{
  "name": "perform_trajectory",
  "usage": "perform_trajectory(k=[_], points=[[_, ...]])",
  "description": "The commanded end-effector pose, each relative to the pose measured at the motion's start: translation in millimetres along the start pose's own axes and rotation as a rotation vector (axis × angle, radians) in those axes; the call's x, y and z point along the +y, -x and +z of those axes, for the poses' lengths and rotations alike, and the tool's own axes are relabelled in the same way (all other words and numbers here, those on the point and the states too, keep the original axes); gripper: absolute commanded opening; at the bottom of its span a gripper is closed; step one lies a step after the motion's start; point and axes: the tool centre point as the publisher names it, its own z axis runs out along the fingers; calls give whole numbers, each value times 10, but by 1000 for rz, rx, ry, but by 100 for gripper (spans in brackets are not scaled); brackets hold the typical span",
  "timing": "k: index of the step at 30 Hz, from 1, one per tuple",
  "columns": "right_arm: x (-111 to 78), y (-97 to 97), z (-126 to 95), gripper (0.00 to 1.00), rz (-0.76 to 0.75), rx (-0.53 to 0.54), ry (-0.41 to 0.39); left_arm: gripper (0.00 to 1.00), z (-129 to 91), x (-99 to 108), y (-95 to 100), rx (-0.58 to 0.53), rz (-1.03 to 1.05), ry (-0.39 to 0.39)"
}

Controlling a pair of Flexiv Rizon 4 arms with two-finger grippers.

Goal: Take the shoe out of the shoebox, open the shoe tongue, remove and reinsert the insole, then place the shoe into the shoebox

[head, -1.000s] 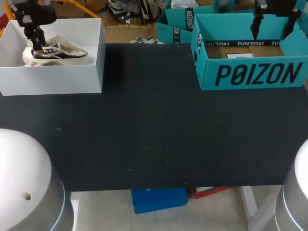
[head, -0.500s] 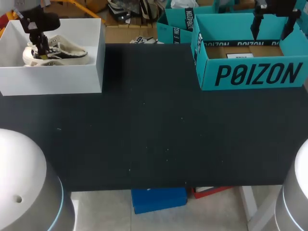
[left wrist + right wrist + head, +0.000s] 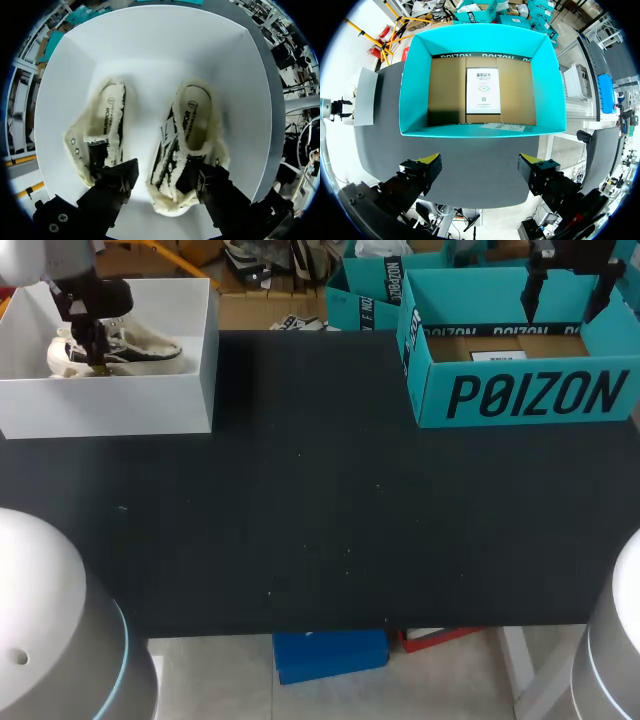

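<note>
The cream fleece-lined shoe with black patterned sides (image 3: 187, 135) lies in the white cardboard shoebox (image 3: 150, 40), between the fingers of the left gripper (image 3: 161, 175). Its long axis runs left to right and its toe points left. The fingers are spread wide across its width, and no grip is judged made. The right gripper (image 3: 480, 167), well apart, is open and empty.

The head camera looks down from high behind onto the whole dark surface (image 3: 320, 500). The left wrist camera faces straight into the white box (image 3: 160, 35) from close above (the head view shares it, far left). The right wrist camera looks into the teal box (image 3: 415, 90) from higher up, likewise shared.
</note>
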Motion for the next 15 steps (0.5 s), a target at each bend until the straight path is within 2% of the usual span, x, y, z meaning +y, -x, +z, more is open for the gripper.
perform_trajectory(k=[1,15], points=[[1,-1,-1,100,0,0,0,65,185,13,49,-9,3,1],[1,-1,-1,100,0,0,0,57,465,38,103,24,-12,6]])
